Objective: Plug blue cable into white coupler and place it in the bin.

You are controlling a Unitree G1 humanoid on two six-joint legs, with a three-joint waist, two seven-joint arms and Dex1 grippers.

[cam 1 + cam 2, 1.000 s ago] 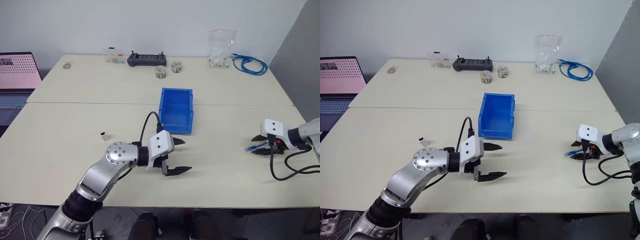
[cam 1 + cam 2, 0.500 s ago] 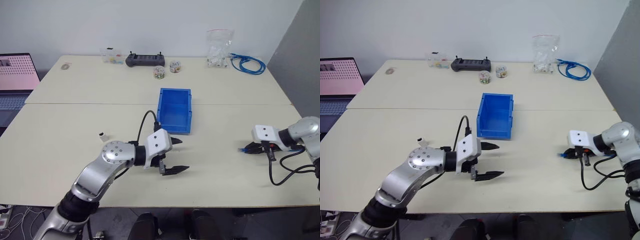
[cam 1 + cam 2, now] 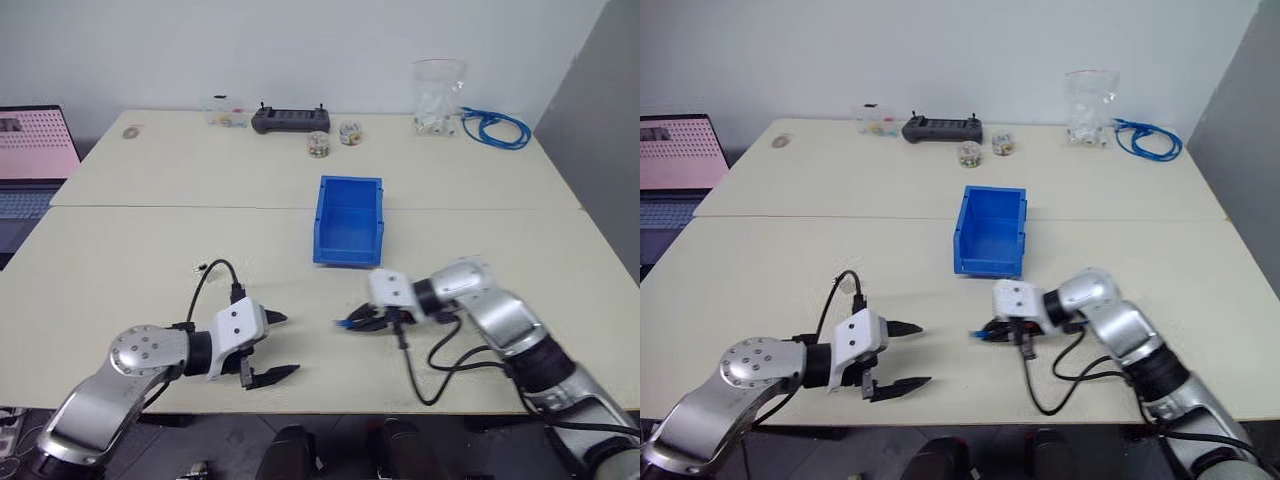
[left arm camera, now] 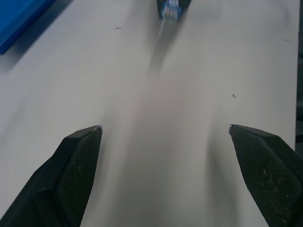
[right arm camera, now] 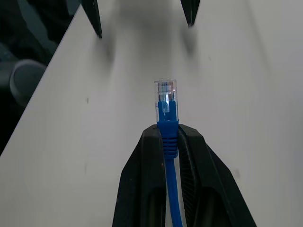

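My right gripper [image 3: 352, 322] is shut on the blue cable [image 5: 168, 142], low over the front middle of the table. The cable's clear plug [image 5: 165, 97] sticks out past the fingertips toward my left gripper [image 3: 291, 343]. That gripper hangs wide open and empty near the table's front edge, a short gap from the plug. The white coupler [image 3: 847, 284] lies on the table beyond my left arm, apart from both grippers. The blue bin [image 3: 350, 220] stands at the table's centre, just beyond the right gripper.
Along the far edge sit a black controller [image 3: 290, 118], two small jars [image 3: 319, 145], a clear bag [image 3: 437, 95] and a coiled blue cable [image 3: 495, 128]. A laptop [image 3: 35, 150] is at the far left. A black cord [image 3: 430, 375] loops from my right wrist over the front edge.
My right gripper shut on the blue cable and swept it left, from near the right edge to the front middle. My left gripper drew back to the left.
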